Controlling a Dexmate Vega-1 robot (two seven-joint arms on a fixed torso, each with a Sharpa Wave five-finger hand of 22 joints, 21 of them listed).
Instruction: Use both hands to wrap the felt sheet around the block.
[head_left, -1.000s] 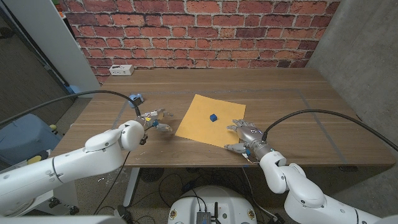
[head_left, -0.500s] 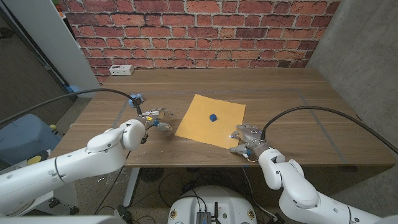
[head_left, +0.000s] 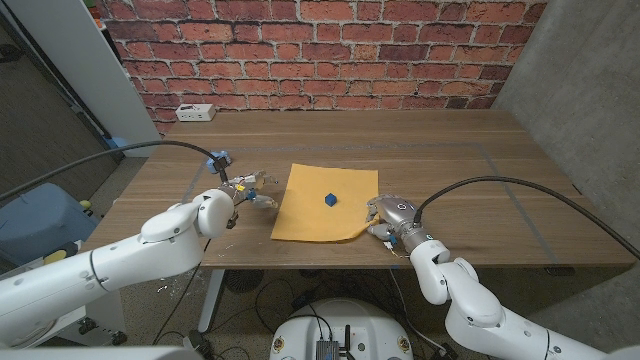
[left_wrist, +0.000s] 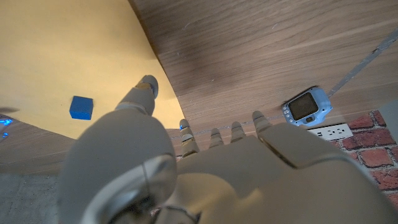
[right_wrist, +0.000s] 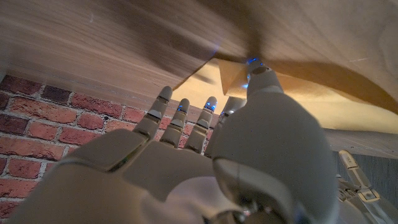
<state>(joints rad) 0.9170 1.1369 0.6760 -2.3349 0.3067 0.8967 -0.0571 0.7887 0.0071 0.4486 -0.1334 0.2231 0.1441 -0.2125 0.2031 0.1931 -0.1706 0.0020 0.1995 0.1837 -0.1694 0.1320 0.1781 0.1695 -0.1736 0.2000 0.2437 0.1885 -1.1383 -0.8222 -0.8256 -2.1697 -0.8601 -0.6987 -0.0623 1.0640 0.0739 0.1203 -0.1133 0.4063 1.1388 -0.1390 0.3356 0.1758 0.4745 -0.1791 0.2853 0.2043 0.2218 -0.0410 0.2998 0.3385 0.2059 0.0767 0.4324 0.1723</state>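
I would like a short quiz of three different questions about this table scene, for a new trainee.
1. True or false: the small blue block lies on the yellow felt sheet.
2. Which hand lifts a corner of the sheet? A) left hand B) right hand
3. Fill in: the white power strip lies near the ____ wall.

Key: 1 true; 2 B; 3 brick

One yellow felt sheet (head_left: 322, 203) is lying on one wooden table (head_left: 450, 150), carrying one blue block (head_left: 331, 199). Two robot hands, left hand (head_left: 250, 192) and right hand (head_left: 387, 216), are showing. One white power strip (head_left: 195, 113), apparently, is sitting at eleven o'clock.
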